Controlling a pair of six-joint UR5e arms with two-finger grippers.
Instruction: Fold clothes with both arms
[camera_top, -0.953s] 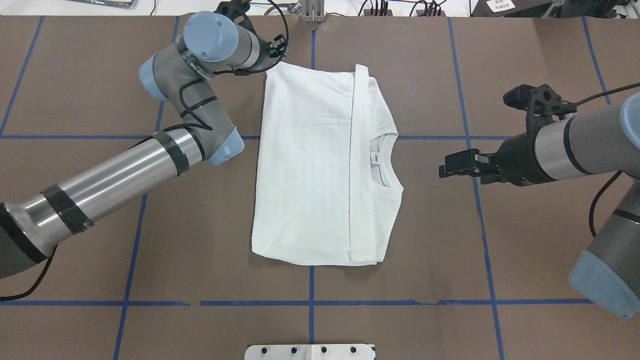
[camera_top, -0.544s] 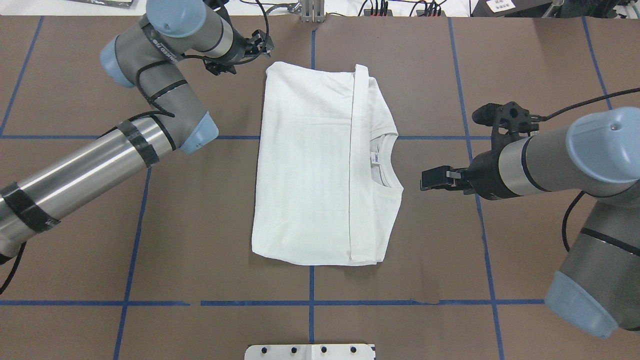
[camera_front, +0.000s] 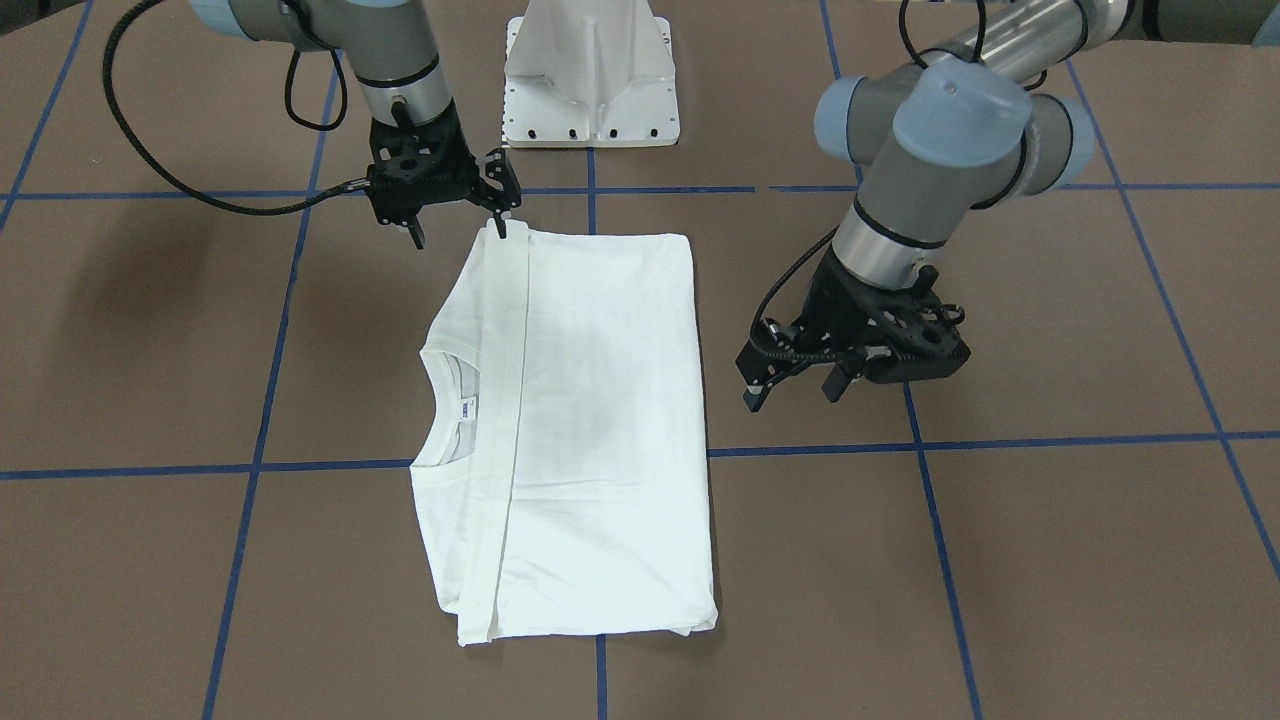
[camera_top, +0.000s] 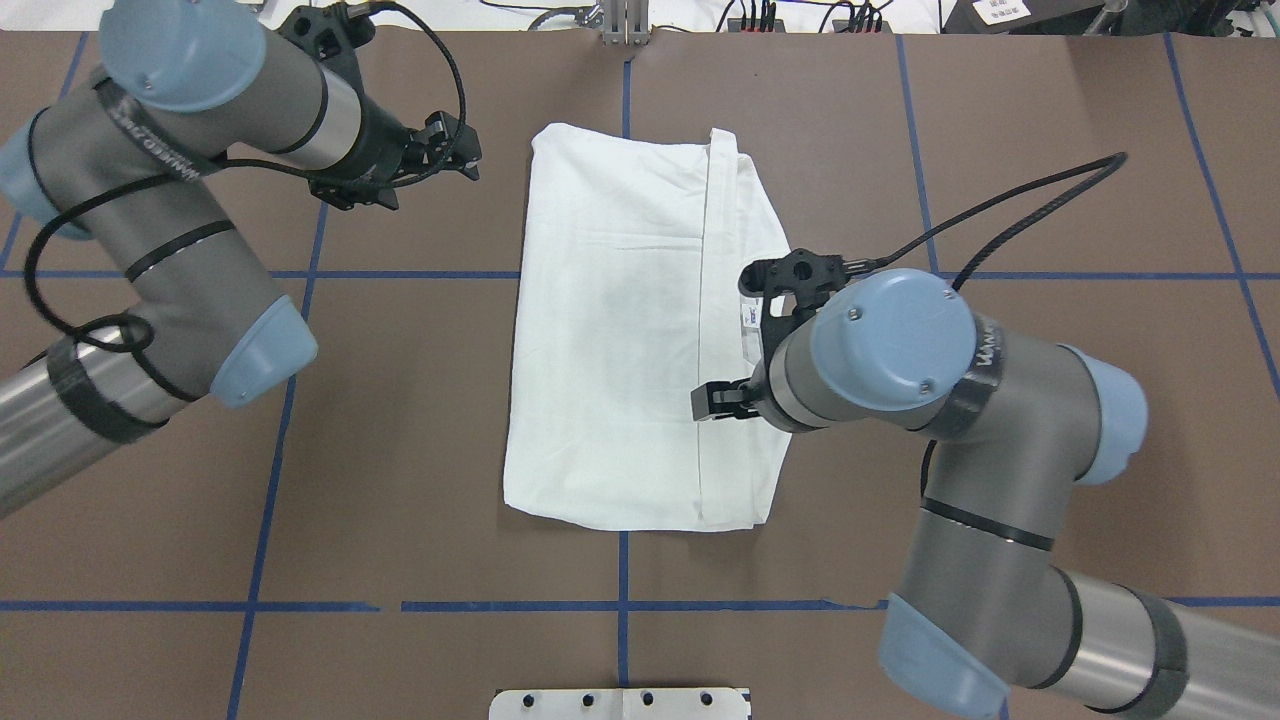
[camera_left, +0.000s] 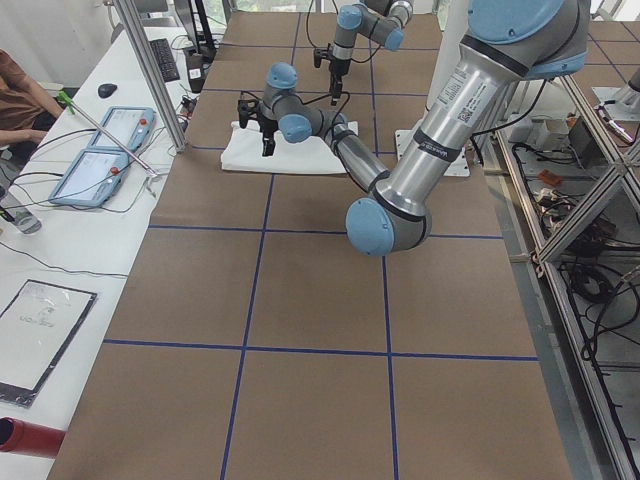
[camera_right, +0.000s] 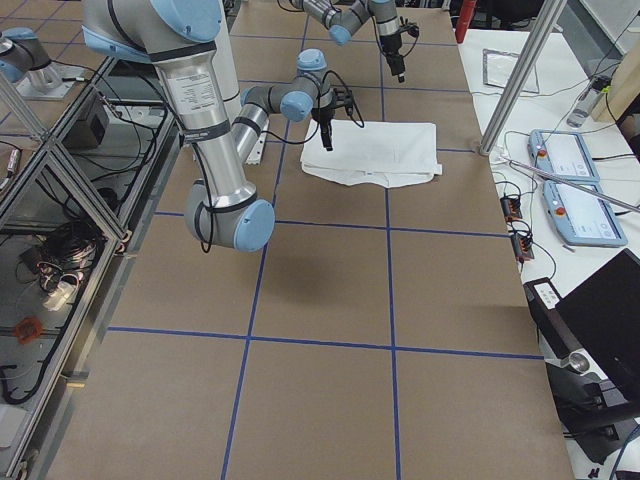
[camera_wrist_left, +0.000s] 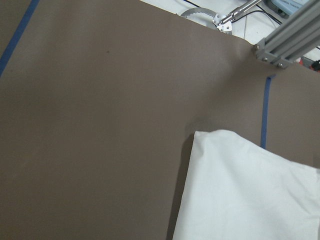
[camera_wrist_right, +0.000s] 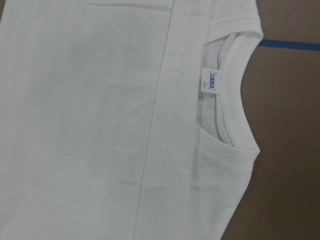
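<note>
The clothes are one white T-shirt (camera_top: 610, 330), folded into a rectangle and lying flat at the table's middle. Its ribbed collar (camera_wrist_right: 235, 125) and small label (camera_wrist_right: 212, 80) face the robot's right. My right gripper (camera_top: 715, 402) hangs open above the collar side, pointing down, apart from the cloth; in the front view its open fingers (camera_front: 459, 234) show beside the shirt (camera_front: 600, 420). My left gripper (camera_top: 465, 152) is open over bare table, left of the shirt's far left corner (camera_wrist_left: 215, 145), and holds nothing. The front view also shows the left gripper (camera_front: 792, 396) open.
A white pedestal base (camera_front: 590, 70) stands at the robot's edge of the table. Blue tape lines (camera_top: 265, 480) grid the brown surface. A side bench carries tablets (camera_left: 100, 150), and a person (camera_left: 15, 100) sits there. A metal post (camera_wrist_left: 287, 42) is fixed at the far edge.
My right arm swung in from the right and now hovers over the shirt's collar side. My left gripper drew back to the left, away from the shirt's far corner. The shirt has not moved.
</note>
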